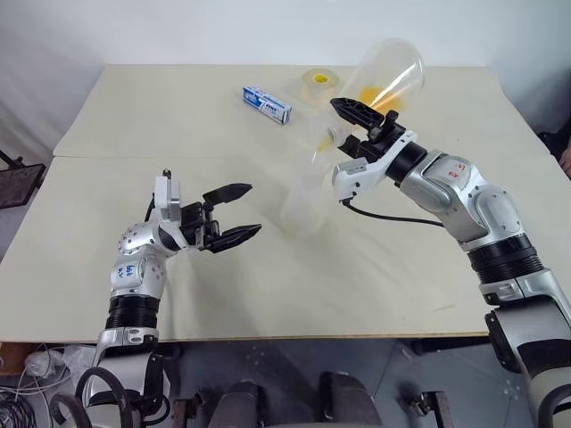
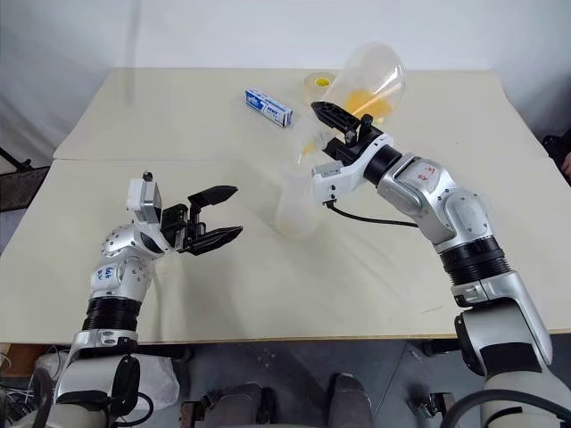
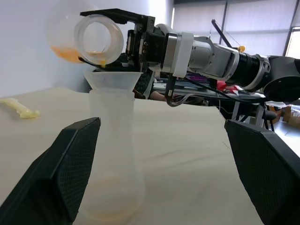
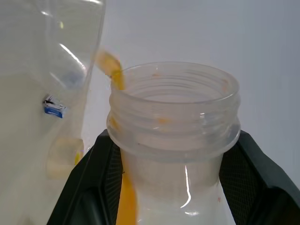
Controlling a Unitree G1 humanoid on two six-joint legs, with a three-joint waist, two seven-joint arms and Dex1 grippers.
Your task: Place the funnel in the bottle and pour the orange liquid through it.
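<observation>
Orange liquid [image 3: 70,52] pooled in the tilted clear jug [image 1: 385,75], a thin trickle at its threaded mouth. Right pincer [image 1: 357,125] clenched on the jug's neck, mouth tipped over the funnel [image 3: 114,80]. Funnel seated in the neck of the bottle [image 3: 114,159], upright on the cream surface [image 1: 357,276] near its middle. A trace of orange at the bottle's base. Left pincer [image 1: 234,214] released, fingers wide apart, just beside the bottle without touching. Farther back: blue-and-white box [image 1: 267,103] and tape roll [image 1: 318,86], side by side.
</observation>
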